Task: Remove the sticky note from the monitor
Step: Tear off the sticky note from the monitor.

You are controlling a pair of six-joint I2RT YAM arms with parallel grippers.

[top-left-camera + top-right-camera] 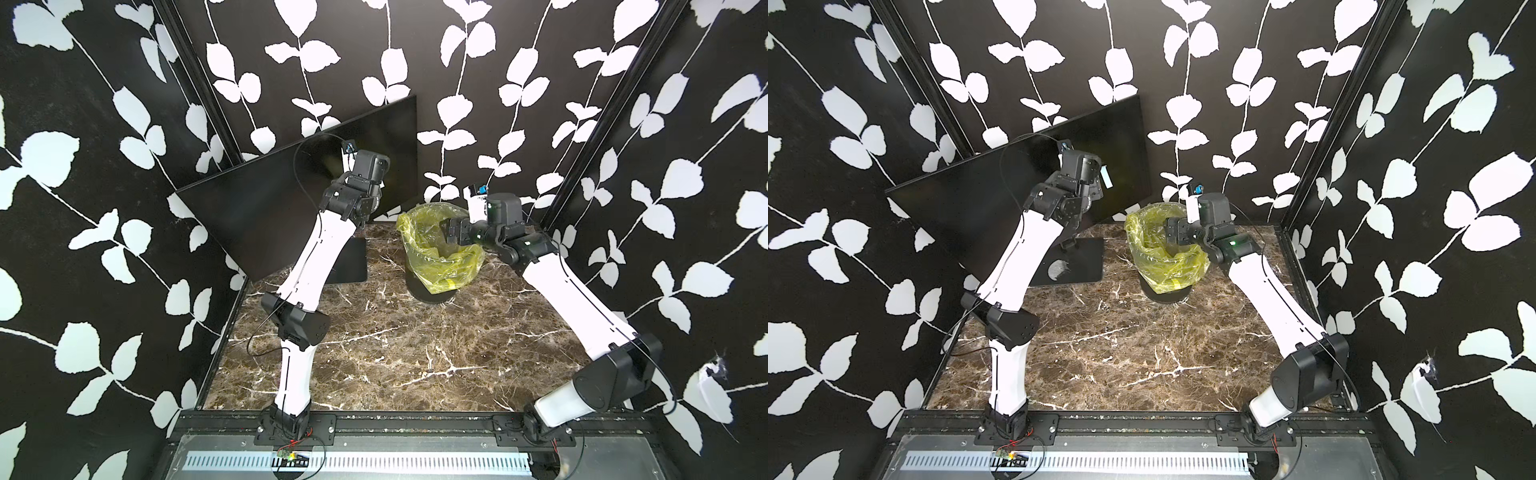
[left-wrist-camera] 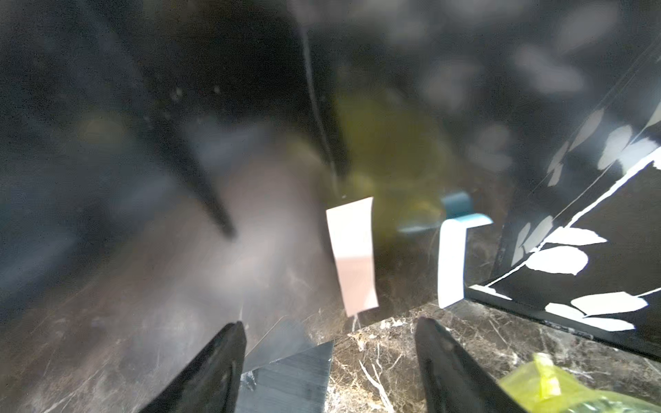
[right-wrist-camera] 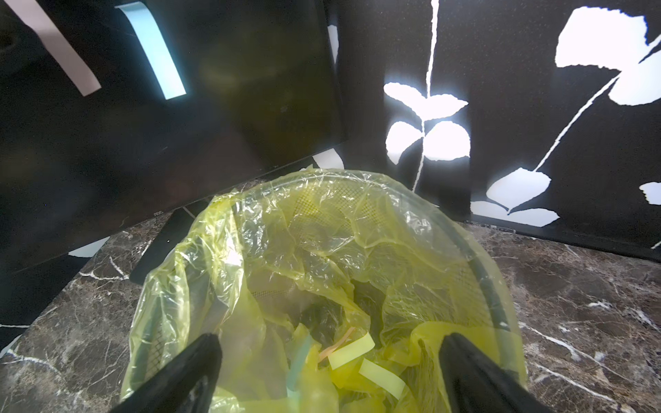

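Observation:
The monitor [image 1: 257, 216] [image 1: 967, 203] stands tilted at the back left, its glossy black screen facing the bin. A light blue sticky note [image 1: 1106, 176] [image 3: 157, 53] [image 2: 450, 264] hangs on the screen near its right edge, curling off the glass. A paler pinkish strip [image 2: 354, 257] [image 3: 57, 50] sticks beside it. My left gripper [image 2: 331, 321] is open close to the screen, with the pinkish strip just ahead of the gap and nothing between the fingers. In both top views the left wrist hides its fingertips. My right gripper [image 3: 331, 338] [image 1: 451, 232] hangs open and empty over the bin.
A black mesh bin with a yellow bag [image 1: 440, 266] [image 1: 1163, 270] [image 3: 357, 178] stands right of the monitor and holds several coloured paper strips [image 3: 352, 354]. The monitor's flat black base [image 1: 1075, 266] lies on the marble table [image 1: 395, 353]. Leaf-patterned walls [image 1: 457, 83] close in the back and sides.

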